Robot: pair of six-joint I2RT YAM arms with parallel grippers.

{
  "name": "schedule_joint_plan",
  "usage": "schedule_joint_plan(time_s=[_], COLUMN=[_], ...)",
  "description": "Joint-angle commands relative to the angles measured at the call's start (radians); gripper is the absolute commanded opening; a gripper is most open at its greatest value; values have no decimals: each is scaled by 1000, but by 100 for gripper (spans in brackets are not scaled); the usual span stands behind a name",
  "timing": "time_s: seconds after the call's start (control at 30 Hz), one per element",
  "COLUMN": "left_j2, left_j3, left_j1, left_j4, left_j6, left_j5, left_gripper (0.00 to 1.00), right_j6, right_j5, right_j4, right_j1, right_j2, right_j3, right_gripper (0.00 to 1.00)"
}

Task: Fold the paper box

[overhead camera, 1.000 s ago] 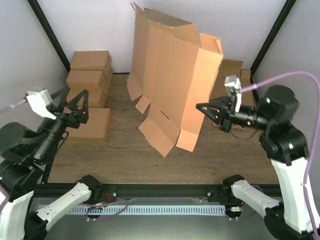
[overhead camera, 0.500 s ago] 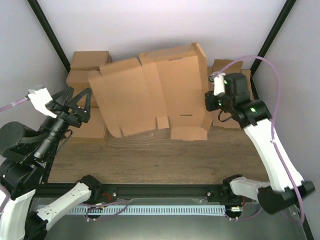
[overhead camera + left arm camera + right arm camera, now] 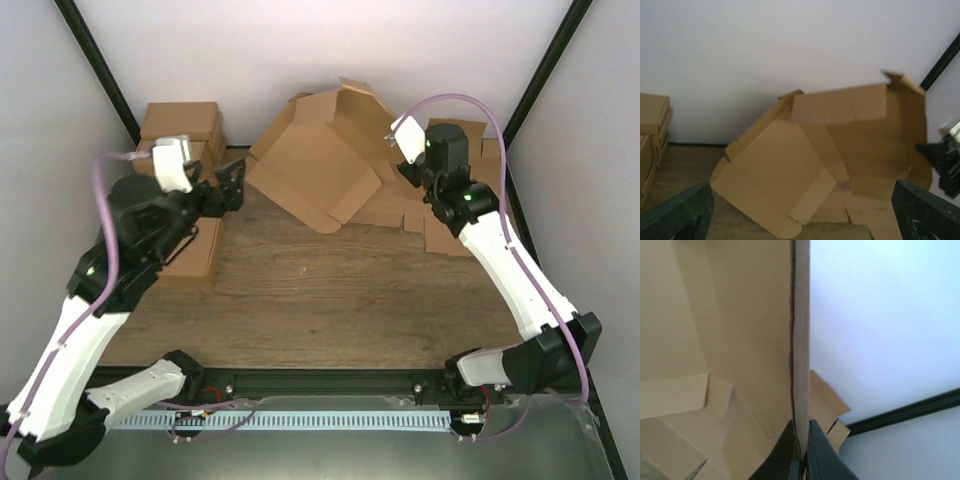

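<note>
Leaning against the white back wall (image 3: 300, 50) at the far side of the wooden counter (image 3: 300, 290), the plain brown corrugated-cardboard paper box (image 3: 315, 165) lies partly unfolded, with one flat panel tilted down toward the left. Right gripper (image 3: 801, 442): clenched on a thin upright edge of the box at its right side. Left gripper (image 3: 231, 186): released, fingers spread wide, near the box's left corner and facing it. Stacked brown cuboid cartons (image 3: 180, 130) occupy the counter's far left corner, beside the left arm.
</note>
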Motion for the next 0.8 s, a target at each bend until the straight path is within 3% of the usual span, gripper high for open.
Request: schedule_joint_plan(time_s=[0.0,0.13,0.23,0.33,0.43,0.63,0.77], left_j2=[108,203,297,435,560,728,846], left_j3=[2,40,110,225,295,313,268], left_j1=[26,109,242,401,530,588,580], left_j4=[35,96,128,110,153,167,133], left_j6=[3,53,92,42,-27,-37,-117], left_j5=[14,45,95,277,565,712,874], left_gripper=[100,100,100,100,100,99,87], right_j6=[-136,-188,-269,-317,-334,-374,-367], right_j5=[-54,-171,-329,-427,-439,-456,-482], right_j4=[100,134,106,92,83,50,88], right_j1=[4,4,5,4,4,4,5], right_j2=[39,-14,-72,-103,-99,-64,-60], right_j3=[97,84,88,78,79,103,105], right_gripper=[1,1,1,1,1,1,1])
